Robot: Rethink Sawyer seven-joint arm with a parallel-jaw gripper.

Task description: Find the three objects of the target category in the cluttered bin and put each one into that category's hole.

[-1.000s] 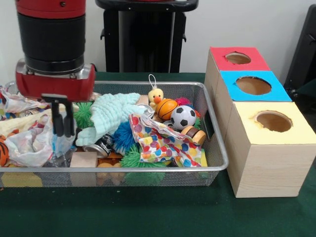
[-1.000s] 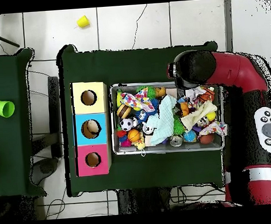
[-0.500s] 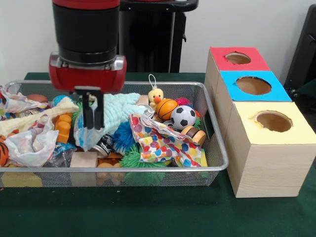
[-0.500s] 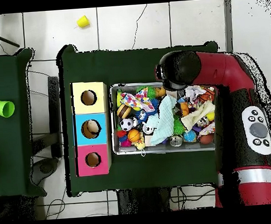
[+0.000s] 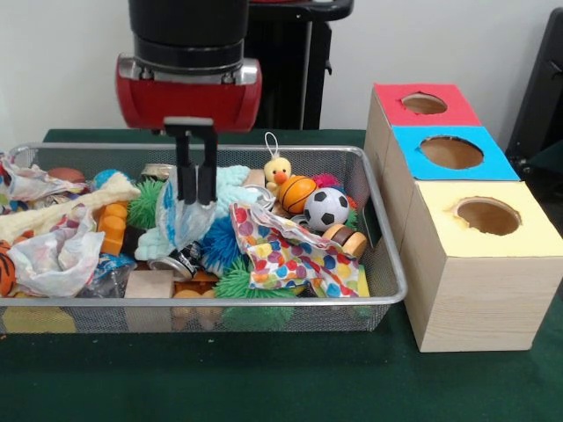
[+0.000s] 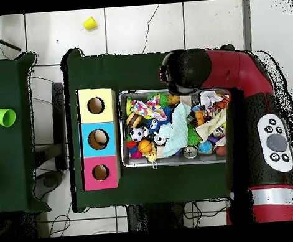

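The gripper hung over the wire bin, its jaws pinched on a clear plastic bag lifted off the clutter, presumably to uncover targets, while the three-holed box waited at three o'clock.

white tiled floor, pale wall

Polka-dot cloth, b&w ball, red/blue/yellow box tops

Robot lab, tiled floor, loose cables
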